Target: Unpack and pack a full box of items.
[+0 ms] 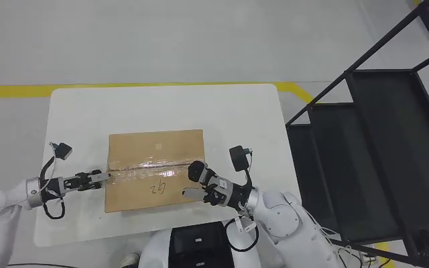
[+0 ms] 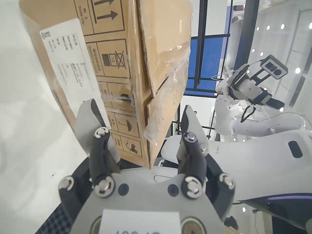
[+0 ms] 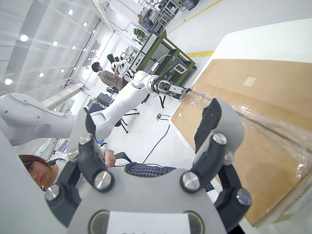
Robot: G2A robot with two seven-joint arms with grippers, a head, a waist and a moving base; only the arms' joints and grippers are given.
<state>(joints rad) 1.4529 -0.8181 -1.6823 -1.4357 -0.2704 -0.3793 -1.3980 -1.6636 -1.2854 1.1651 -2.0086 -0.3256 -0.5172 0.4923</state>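
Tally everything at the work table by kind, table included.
Cardboard box: 1
Grippers: 2, the left gripper and the right gripper
White table: 1
Total: 4

Robotics lab: equipment benches (image 3: 168, 3), yellow floor line (image 1: 27, 90).

Left arm (image 1: 27, 191) and right arm (image 1: 278, 213): glossy white shells, black wrist sections, thin black cables (image 2: 242, 120); left gripper (image 2: 139, 109) and right gripper (image 3: 151, 110) each carry a grey metal base (image 2: 146, 202), black links (image 2: 98, 152), silver screws (image 2: 104, 187), and white fingers (image 2: 84, 120) with ribbed black pads (image 3: 207, 120).
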